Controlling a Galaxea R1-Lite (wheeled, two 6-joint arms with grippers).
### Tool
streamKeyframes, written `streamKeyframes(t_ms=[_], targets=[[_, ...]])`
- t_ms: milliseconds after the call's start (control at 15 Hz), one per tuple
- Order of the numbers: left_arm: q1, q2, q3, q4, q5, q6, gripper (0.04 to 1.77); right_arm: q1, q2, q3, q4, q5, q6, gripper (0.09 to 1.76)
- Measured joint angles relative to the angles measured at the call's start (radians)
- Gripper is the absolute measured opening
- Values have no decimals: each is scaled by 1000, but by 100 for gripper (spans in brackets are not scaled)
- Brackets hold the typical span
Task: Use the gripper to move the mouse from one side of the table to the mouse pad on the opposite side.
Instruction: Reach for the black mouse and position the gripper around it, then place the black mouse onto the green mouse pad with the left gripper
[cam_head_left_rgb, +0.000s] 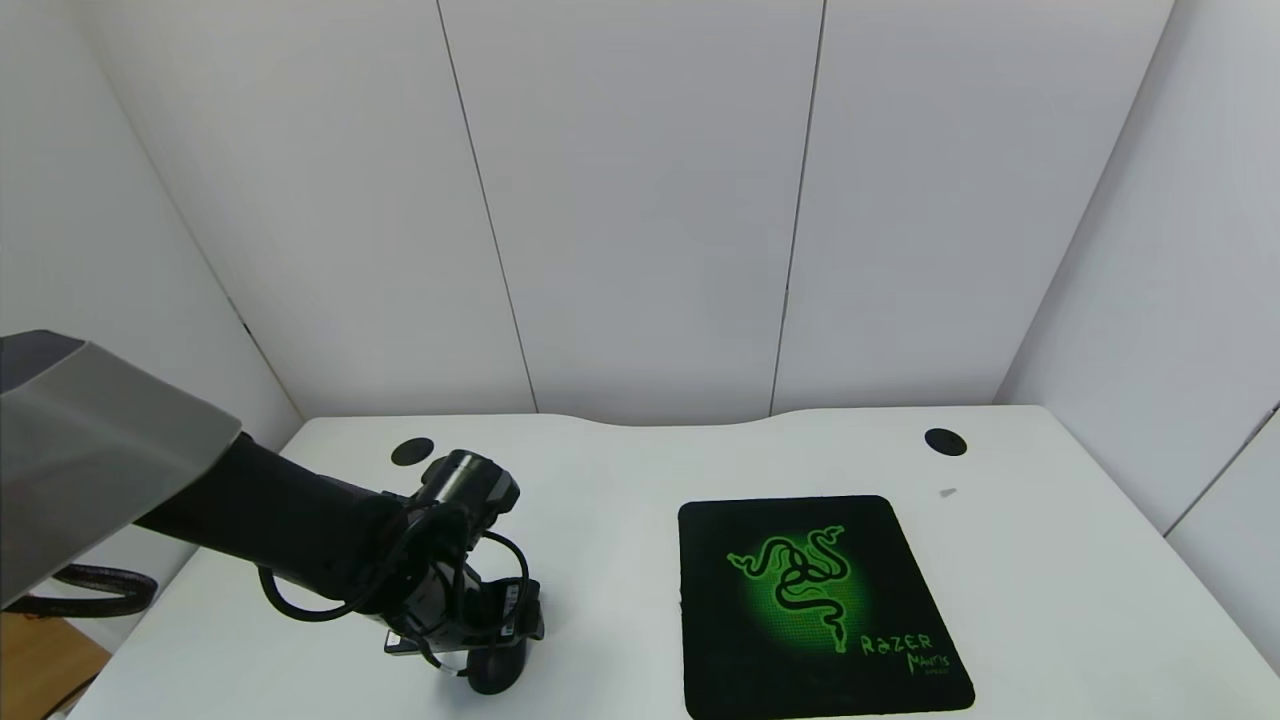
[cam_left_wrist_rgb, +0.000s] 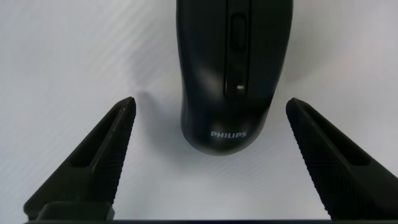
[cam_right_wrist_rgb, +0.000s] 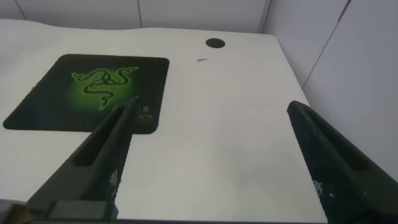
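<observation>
So the left pincer (cam_head_left_rgb: 480, 640) is right down over the mouse (cam_left_wrist_rgb: 227, 74) on the robot's left side of the counter (cam_head_left_rgb: 620, 500), fingers (cam_left_wrist_rgb: 102, 155) spread wide apart and not touching it. The mouse's PHILIPS end sits between the tips, and its long axis runs straight ahead out of the gap, so I'd say a bit more reach before it squeezes the sides. The mouse pad (cam_head_left_rgb: 820, 600) is well apart to the right, nothing on it, and the right pincer (cam_right_wrist_rgb: 211, 162) hangs open on that side.
</observation>
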Motion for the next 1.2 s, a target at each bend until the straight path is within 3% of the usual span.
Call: streamKeyframes(t_ms=[133,333,467,1200], targets=[[-3,8,5,-36,22,-5,163,0,0,0,0,0,0,171],[-10,16,8,-40,26,-6,112,0,0,0,0,-1,0,171],[-10,18,8,-40,25,-6,95,0,0,0,0,0,0,171],[-11,14,5,-27,27,-8,91,0,0,0,0,-1,0,171]])
